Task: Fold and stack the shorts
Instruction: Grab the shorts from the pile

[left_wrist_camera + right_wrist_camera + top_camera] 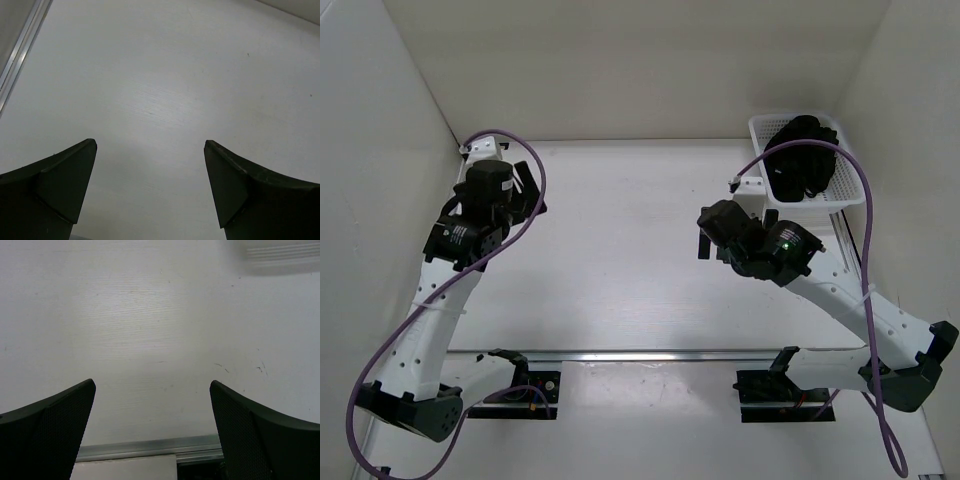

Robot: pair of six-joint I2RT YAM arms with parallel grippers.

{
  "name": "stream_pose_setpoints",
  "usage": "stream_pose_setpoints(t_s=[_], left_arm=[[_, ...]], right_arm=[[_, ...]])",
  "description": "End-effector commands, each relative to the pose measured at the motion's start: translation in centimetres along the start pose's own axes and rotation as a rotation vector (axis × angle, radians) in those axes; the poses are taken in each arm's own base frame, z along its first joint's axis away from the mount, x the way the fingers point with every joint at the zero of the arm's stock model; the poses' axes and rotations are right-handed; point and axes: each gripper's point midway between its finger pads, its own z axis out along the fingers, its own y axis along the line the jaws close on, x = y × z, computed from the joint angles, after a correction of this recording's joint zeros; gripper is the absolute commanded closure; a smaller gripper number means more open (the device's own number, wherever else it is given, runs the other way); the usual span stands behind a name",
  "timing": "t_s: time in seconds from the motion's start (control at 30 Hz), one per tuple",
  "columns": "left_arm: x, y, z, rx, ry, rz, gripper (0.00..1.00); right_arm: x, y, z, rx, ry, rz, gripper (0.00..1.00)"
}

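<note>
The black shorts point(800, 160) lie bunched up inside the white mesh basket point(761, 128) at the table's back right corner. My right gripper point(703, 235) hovers over the table just left of the basket, apart from it and angled down. In the right wrist view this gripper point(152, 385) is open, with bare white table and a metal rail between its fingers. At the far left of the table my left gripper point(532, 190) is also open. The left wrist view shows nothing but tabletop between the left gripper's point(150, 145) dark fingers point(65, 180). Neither wrist view shows the shorts.
White walls close in the table on the left, back and right. A metal rail point(640, 354) runs along the near edge, and the rail point(150, 447) also crosses the bottom of the right wrist view. Purple cables point(865, 250) loop off both arms.
</note>
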Motion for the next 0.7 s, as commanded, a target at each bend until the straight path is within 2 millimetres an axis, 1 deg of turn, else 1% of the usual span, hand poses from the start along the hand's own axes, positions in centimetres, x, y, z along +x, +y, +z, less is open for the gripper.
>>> stream_pose_setpoints(t_s=[0.0, 0.03, 0.1, 0.17, 0.2, 0.23, 0.27, 0.3, 0.37, 0.4, 0.43, 0.47, 0.5, 0.53, 0.57, 0.6, 0.63, 0.67], left_arm=[[-0.2, -1.4, -0.9, 0.103, -0.011, 0.038, 0.00], [0.0, -1.2, -0.9, 0.103, -0.009, 0.038, 0.00], [0.2, -0.9, -1.0, 0.093, -0.011, 0.014, 0.00], [0.5, -1.2, -0.8, 0.102, -0.004, -0.005, 0.00], [0.6, -1.5, -0.9, 0.116, 0.003, -0.018, 0.00], [0.9, -2.3, -1.1, 0.160, 0.023, -0.017, 0.00], [1.1, -2.7, -1.2, 0.185, 0.034, -0.008, 0.00], [1.5, -3.1, -1.0, 0.200, 0.052, -0.003, 0.00], [2.5, -3.8, -0.5, 0.226, 0.105, 0.010, 0.00], [2.8, -4.0, -0.3, 0.232, 0.119, 0.013, 0.00], [3.0, -4.1, -0.1, 0.225, 0.133, 0.009, 0.00], [2.9, -4.5, 0.1, 0.234, 0.142, 0.010, 0.00], [2.4, -4.6, -0.1, 0.240, 0.131, 0.006, 0.00], [2.6, -4.7, 0.1, 0.233, 0.145, 0.011, 0.00], [2.8, -4.7, 0.3, 0.229, 0.153, 0.014, 0.00], [2.4, -4.8, 0.2, 0.233, 0.144, 0.011, 0.00], [2.5, -5.0, 0.1, 0.246, 0.150, 0.011, 0.00], [2.8, -5.2, 0.3, 0.251, 0.160, 0.025, 0.00]], right_arm=[[-1.0, -0.2, 0.1, 0.031, -0.048, 0.056, 0.00], [-0.9, -0.1, 0.3, 0.036, -0.043, 0.050, 0.00], [-1.4, -0.5, 0.7, 0.069, -0.065, 0.057, 0.00], [-1.7, -0.9, 1.2, 0.092, -0.070, 0.038, 0.00], [-2.6, -1.3, 1.8, 0.113, -0.082, 0.056, 0.00], [-3.0, -1.3, 2.3, 0.104, -0.064, 0.056, 0.00], [-3.6, -1.6, 2.8, 0.106, -0.057, 0.063, 0.00], [-4.9, -3.4, 4.3, 0.144, -0.052, 0.093, 0.00], [-6.8, -4.8, 5.7, 0.113, -0.047, 0.156, 0.00], [-7.4, -6.1, 7.7, 0.065, 0.011, 0.239, 0.00], [-8.7, -6.5, 8.8, 0.023, 0.006, 0.301, 0.00], [-9.9, -8.9, 10.5, 0.042, 0.026, 0.375, 0.00], [-10.5, -8.9, 11.2, 0.001, 0.046, 0.403, 0.00], [-10.7, -10.6, 13.5, 0.044, 0.079, 0.436, 0.00], [-11.4, -11.4, 14.4, 0.061, 0.076, 0.452, 0.00], [-12.6, -12.3, 16.1, 0.086, 0.073, 0.465, 0.00], [-13.1, -14.0, 17.1, 0.099, 0.078, 0.500, 0.00], [-13.4, -14.5, 18.3, 0.096, 0.088, 0.537, 0.00]])
